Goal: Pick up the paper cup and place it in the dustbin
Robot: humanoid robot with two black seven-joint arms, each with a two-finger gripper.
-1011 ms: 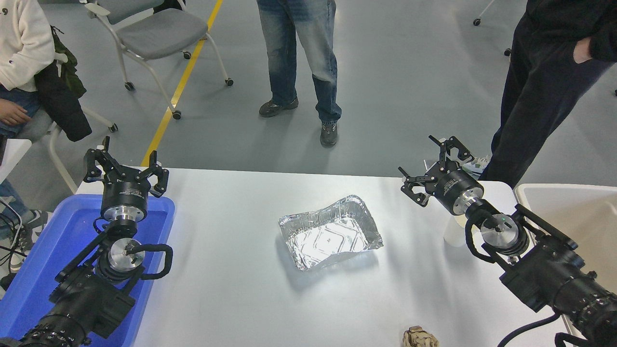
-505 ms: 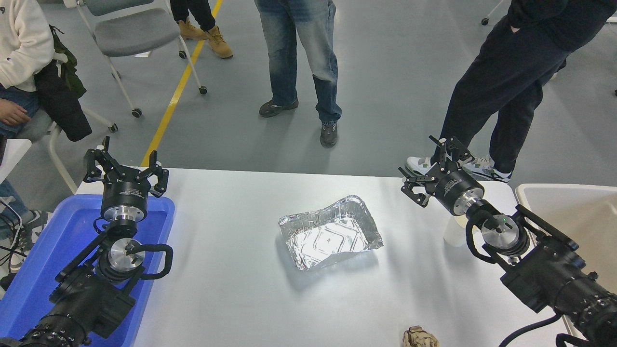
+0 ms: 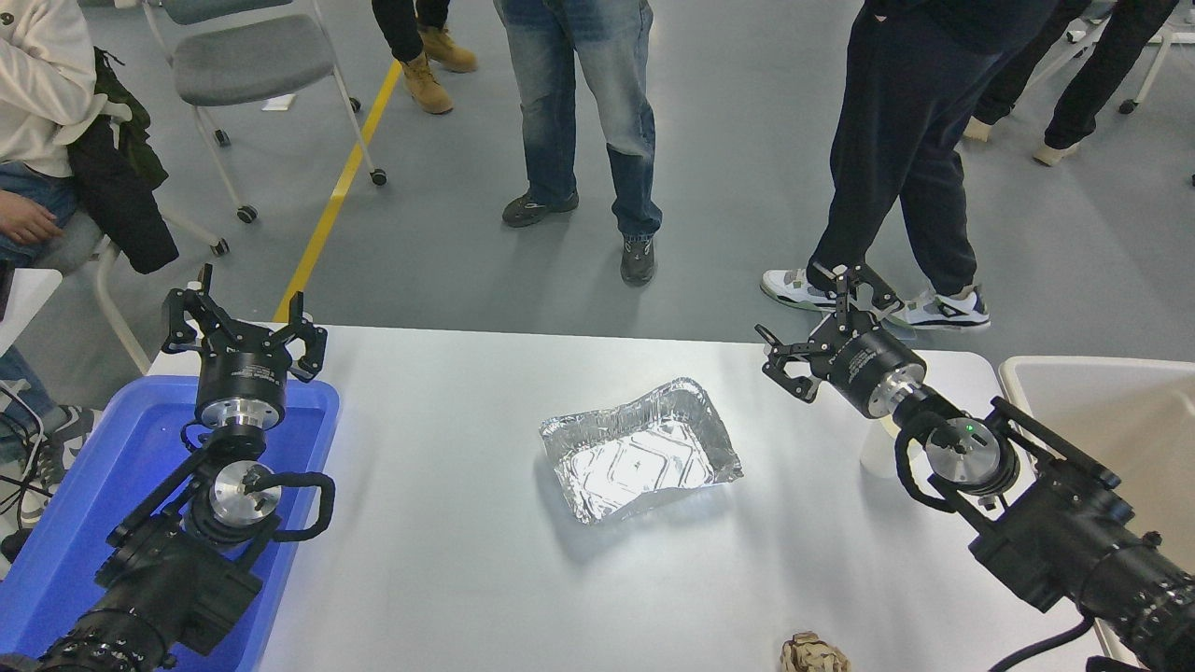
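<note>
paper cup [image 3: 876, 450] upright on white table [image 3: 467, 560], right side, mostly hidden behind right arm wrist. right gripper [image 3: 822, 327] above table far edge, beyond cup, fingers spread, holding nothing. dustbin [image 3: 1102, 411] at right table edge, near cup. foil tray [image 3: 639, 450] mid table. left gripper [image 3: 245, 322] spread, parked over blue tub [image 3: 93, 467]. brown lump [image 3: 812, 653] at near edge.

1 paper cup [image 3: 878, 455], 1 dustbin [image 3: 1102, 373], 1 foil tray [image 3: 639, 450], 1 blue tub [image 3: 112, 448], 1 brown lump [image 3: 814, 655], 2 grippers, at least 2 chairs.
</note>
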